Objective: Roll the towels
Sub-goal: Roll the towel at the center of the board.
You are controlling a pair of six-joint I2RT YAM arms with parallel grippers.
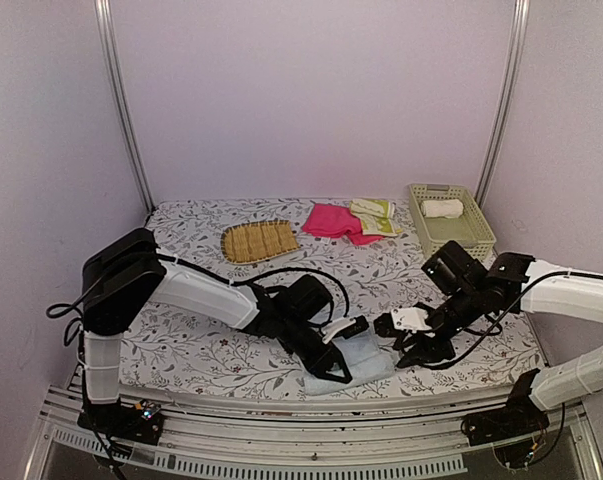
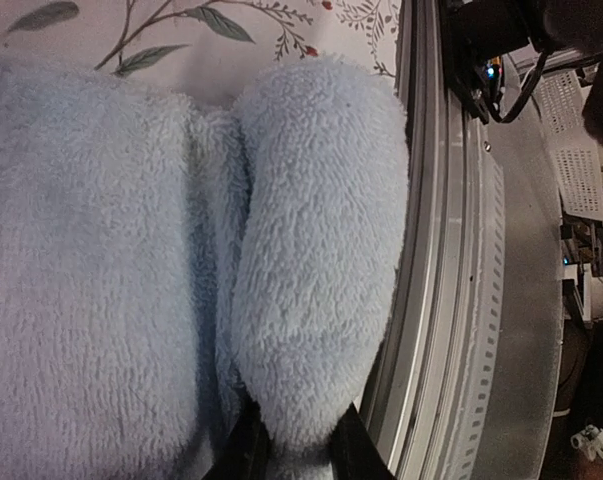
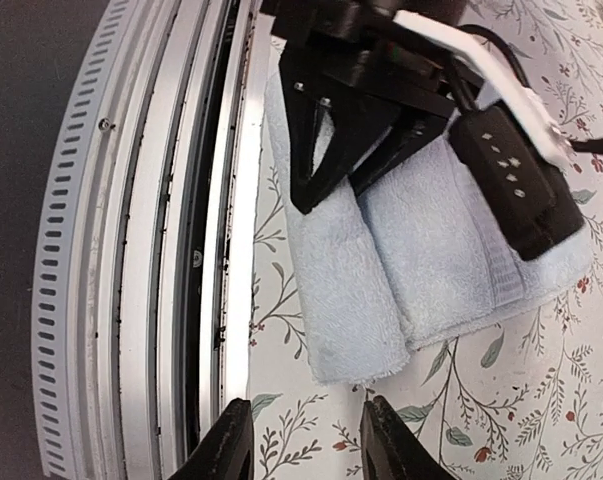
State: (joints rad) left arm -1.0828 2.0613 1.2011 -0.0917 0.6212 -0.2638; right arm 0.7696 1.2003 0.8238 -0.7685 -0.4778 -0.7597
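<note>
The top camera looks down from high behind the near edge toward the back wall (image 1: 311, 100), taking in the whole table (image 1: 381, 270). The left wrist camera sits pressed close over the light blue towel (image 2: 311, 250), and the right wrist camera sees the same towel from slightly farther off. Both wrist views also catch the metal front rail (image 3: 161, 250).

Left wrist view: the light blue towel (image 2: 311, 250) runs off the frame at 9 and 6 o'clock. Only the finger ends of the left gripper (image 2: 296, 455) show, at 6 o'clock.

Right wrist view: the left gripper covers the towel's 12 o'clock end. The right gripper (image 3: 311, 445) is cut off at 6 o'clock.

Top view: the towel's 9 o'clock part lies under the left gripper. The white roll (image 1: 443, 209) in the basket (image 1: 461, 250) is too small to show detail.
</note>
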